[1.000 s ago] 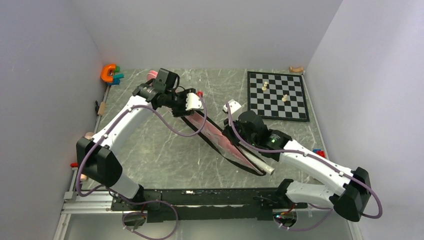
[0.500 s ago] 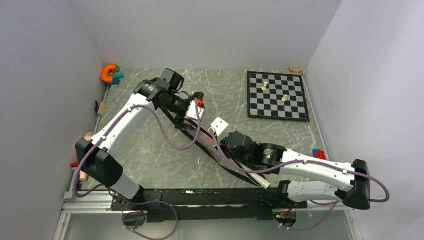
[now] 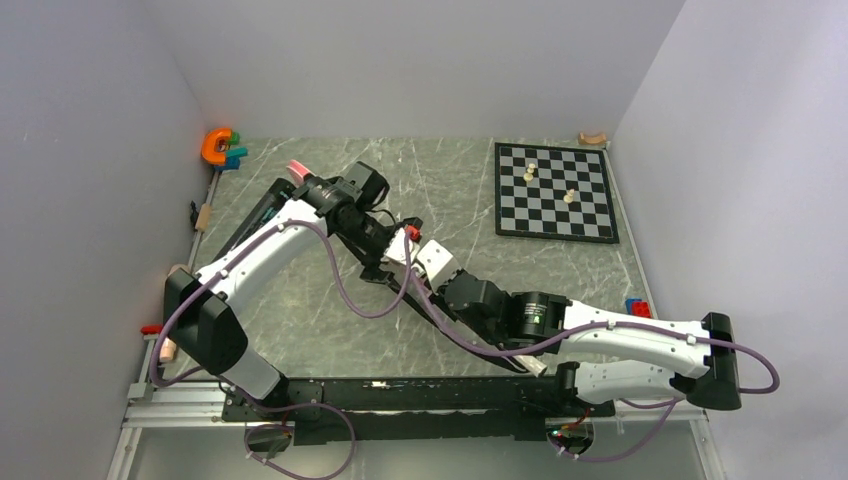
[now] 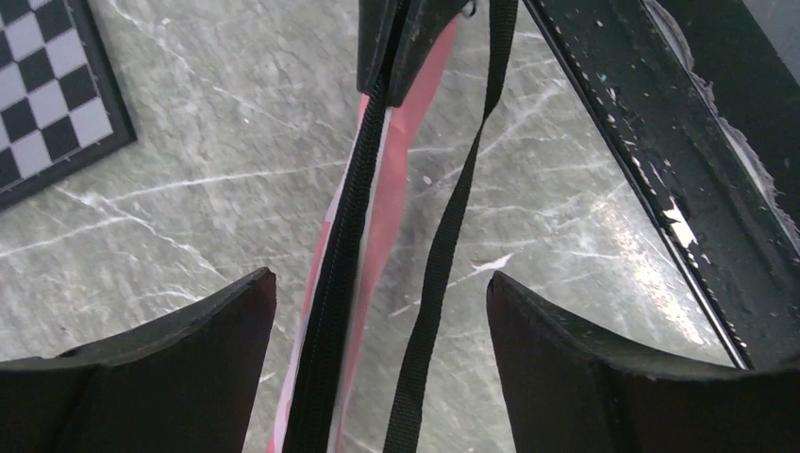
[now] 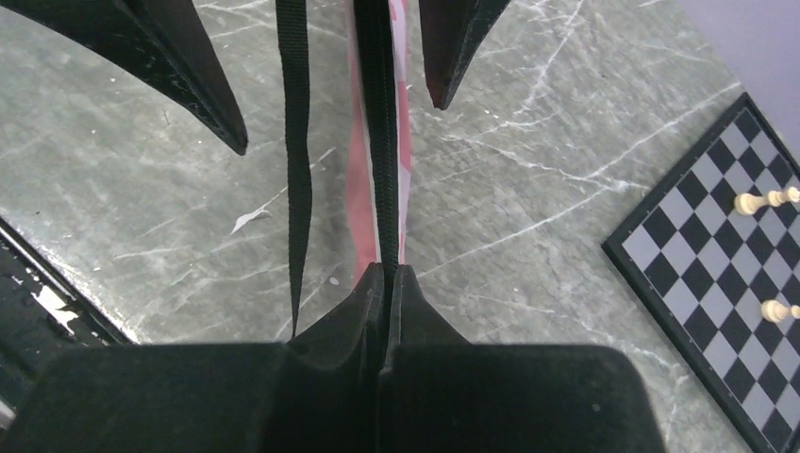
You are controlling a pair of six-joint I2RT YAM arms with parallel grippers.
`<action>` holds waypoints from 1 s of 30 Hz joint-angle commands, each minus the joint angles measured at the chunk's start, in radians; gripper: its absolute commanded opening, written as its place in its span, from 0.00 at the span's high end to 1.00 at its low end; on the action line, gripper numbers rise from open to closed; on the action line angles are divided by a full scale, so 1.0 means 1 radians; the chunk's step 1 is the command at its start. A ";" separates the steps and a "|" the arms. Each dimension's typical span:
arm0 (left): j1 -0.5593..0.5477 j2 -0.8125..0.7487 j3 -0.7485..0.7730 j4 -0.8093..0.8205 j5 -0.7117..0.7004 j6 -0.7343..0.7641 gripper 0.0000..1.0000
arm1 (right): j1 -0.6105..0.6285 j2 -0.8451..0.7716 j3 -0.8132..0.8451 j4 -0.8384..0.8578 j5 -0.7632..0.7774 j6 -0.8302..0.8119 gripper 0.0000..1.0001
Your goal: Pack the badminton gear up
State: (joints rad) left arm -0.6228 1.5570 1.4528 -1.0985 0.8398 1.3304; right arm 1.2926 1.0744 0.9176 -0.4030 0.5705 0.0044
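Observation:
The long pink racket bag [image 3: 297, 168] is lifted on edge across the table, with its pink end at the far left. My right gripper [image 5: 387, 269] is shut on the bag's black zipper edge [image 5: 382, 142]. Its black strap [image 5: 297, 170] hangs loose beside it. My left gripper [image 4: 379, 275] is open. Its jaws stand wide on either side of the bag [image 4: 391, 179] and the strap [image 4: 443, 245] without touching them. In the top view the left gripper [image 3: 405, 240] and the right gripper [image 3: 432, 262] are close together. The rackets, the shuttlecocks and the black tube are out of view.
A chessboard [image 3: 555, 190] with pale pieces lies at the far right and also shows in the right wrist view [image 5: 726, 264]. An orange and teal toy [image 3: 222, 147] sits in the far left corner. A black rail [image 4: 660, 142] runs along the near edge.
The bag was held off the table with its pink face up and now stands on edge. The right gripper moved left and nearer. The left gripper moved right and nearer, up to the right gripper.

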 commanded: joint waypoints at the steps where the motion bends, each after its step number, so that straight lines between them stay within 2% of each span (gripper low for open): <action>1: -0.051 0.017 0.017 0.108 -0.005 -0.094 0.20 | 0.039 0.001 0.091 0.113 0.045 -0.041 1.00; 8: -0.064 0.028 0.000 0.165 -0.004 -0.144 0.40 | 0.064 -0.038 0.066 0.170 0.062 -0.015 1.00; 14: -0.065 0.015 0.011 0.129 0.014 -0.139 0.37 | 0.066 -0.130 -0.019 0.278 0.042 0.048 1.00; 17: -0.068 0.008 0.011 0.118 0.023 -0.139 0.41 | 0.067 -0.139 -0.039 0.306 0.041 0.059 1.00; 19: -0.068 0.004 0.008 0.120 0.021 -0.144 0.55 | 0.066 -0.135 -0.038 0.304 0.044 0.061 1.00; 23: -0.070 0.000 0.012 0.125 0.011 -0.161 0.99 | 0.068 -0.132 -0.037 0.306 0.033 0.063 1.00; 28: -0.083 0.002 0.014 0.123 -0.038 -0.175 1.00 | 0.067 -0.124 -0.023 0.284 0.033 0.077 1.00; 29: -0.083 0.000 0.013 0.124 -0.045 -0.176 1.00 | 0.067 -0.126 -0.018 0.277 0.039 0.084 0.97; 30: -0.084 -0.001 0.011 0.130 -0.053 -0.178 1.00 | 0.068 -0.132 -0.011 0.274 0.047 0.088 0.87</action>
State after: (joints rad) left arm -0.6968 1.5749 1.4528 -0.9970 0.8200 1.1744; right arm 1.3487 0.9676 0.8589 -0.2558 0.6243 0.0536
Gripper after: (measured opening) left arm 0.073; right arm 0.029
